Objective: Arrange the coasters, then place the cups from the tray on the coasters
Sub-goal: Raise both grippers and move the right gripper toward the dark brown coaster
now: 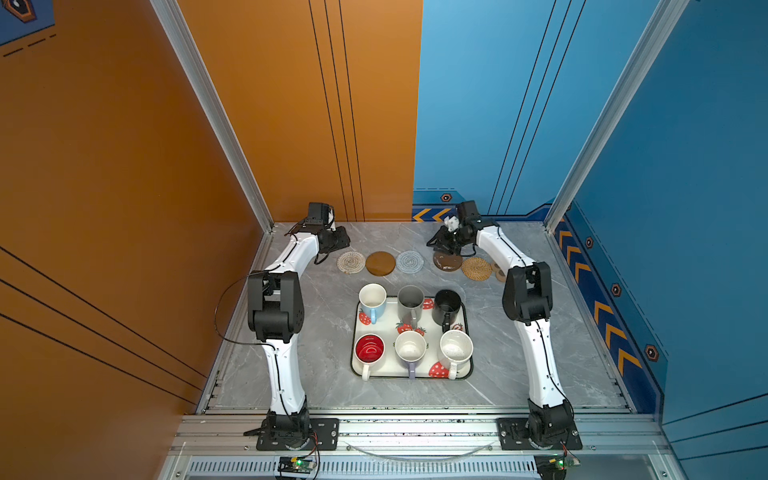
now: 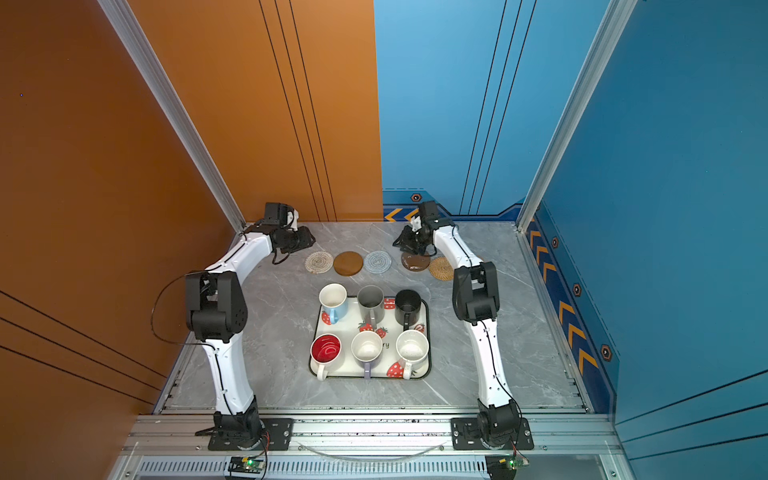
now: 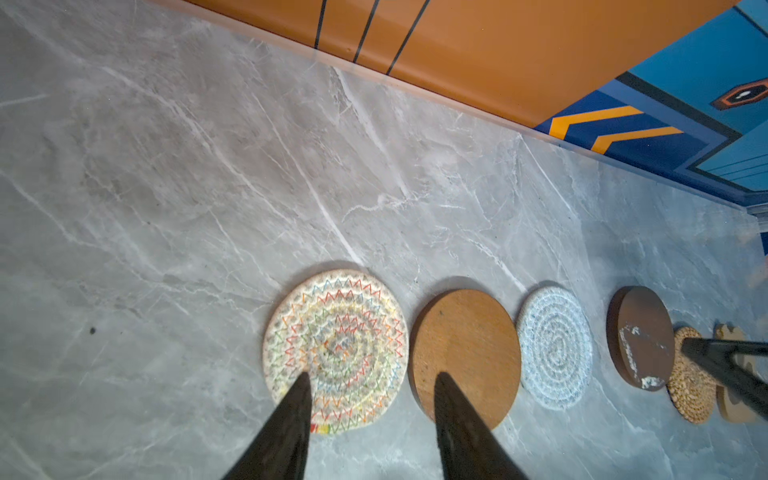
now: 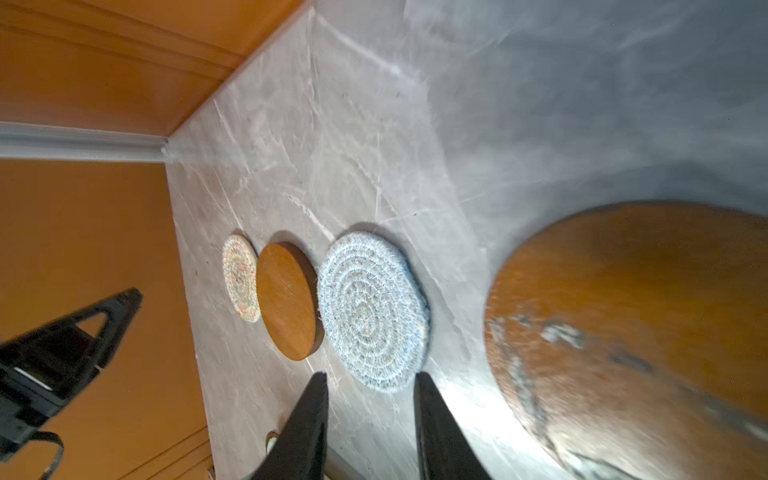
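The coaster half of the task looks about done, and the cup half is not yet begun. Six coasters lie flat in a row along the far edge of the bench [image 1: 316, 365]. From its left corner they run: a beige woven round [image 1: 351, 262] of coiled cord with coloured zigzag stitching, a smooth matt wooden disc [image 1: 380, 263], a fuzzy grey woven round [image 1: 409, 262], then, after a gap, a darker wooden disc [image 1: 447, 262] with white scuffs, a tan rattan round [image 1: 476, 268] with an open-weave edge, and a brown paw shape [image 1: 498, 272] half hidden by the right arm [image 1: 494, 245]. The last three sit apart from the first three, so some evening-out may be wanted. The tray [image 1: 388, 368], glossy cream with strawberry prints, sits mid-bench. It holds all six cups: light blue [image 1: 372, 301], grey [image 1: 410, 303] and black [image 1: 447, 306] on its far side, and white with red inside [image 1: 369, 351], lavender [image 1: 410, 349] and speckled white [image 1: 456, 351] on its near side. The left arm [image 1: 291, 253] has its jaws spread and empty above the beige round and the lighter disc. The right arm's jaws are also spread and empty, beside the darker disc.
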`<state>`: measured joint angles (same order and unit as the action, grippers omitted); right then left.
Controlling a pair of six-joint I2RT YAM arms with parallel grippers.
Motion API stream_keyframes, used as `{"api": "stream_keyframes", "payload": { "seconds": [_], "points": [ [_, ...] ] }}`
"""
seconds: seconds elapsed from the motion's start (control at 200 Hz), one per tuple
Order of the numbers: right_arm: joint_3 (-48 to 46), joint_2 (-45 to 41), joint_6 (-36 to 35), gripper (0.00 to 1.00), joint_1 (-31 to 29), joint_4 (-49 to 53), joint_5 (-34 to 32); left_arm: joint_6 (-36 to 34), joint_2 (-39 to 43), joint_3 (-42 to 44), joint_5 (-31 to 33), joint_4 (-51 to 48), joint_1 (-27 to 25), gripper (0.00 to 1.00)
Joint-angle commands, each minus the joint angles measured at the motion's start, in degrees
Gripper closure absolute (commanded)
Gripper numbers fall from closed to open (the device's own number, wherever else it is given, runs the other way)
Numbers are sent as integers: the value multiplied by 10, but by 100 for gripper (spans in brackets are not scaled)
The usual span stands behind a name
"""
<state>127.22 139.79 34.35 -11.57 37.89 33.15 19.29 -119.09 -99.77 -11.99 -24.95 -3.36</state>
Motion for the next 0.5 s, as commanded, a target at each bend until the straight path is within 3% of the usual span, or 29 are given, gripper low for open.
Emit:
{"api": "stream_keyframes", "payload": {
  "seconds": [0.0, 0.275, 0.496],
  "points": [
    [-36, -26, -30, 55, 33, 8, -11, -11, 43, 24, 5, 2, -16, 51],
    [-14, 9, -55, 45, 84, 31, -25, -9, 105, 98, -21, 32, -33, 51],
    [45, 58, -56, 44, 101, 47, -33, 8, 157, 151, -20, 58, -40, 51]
  ]
}}
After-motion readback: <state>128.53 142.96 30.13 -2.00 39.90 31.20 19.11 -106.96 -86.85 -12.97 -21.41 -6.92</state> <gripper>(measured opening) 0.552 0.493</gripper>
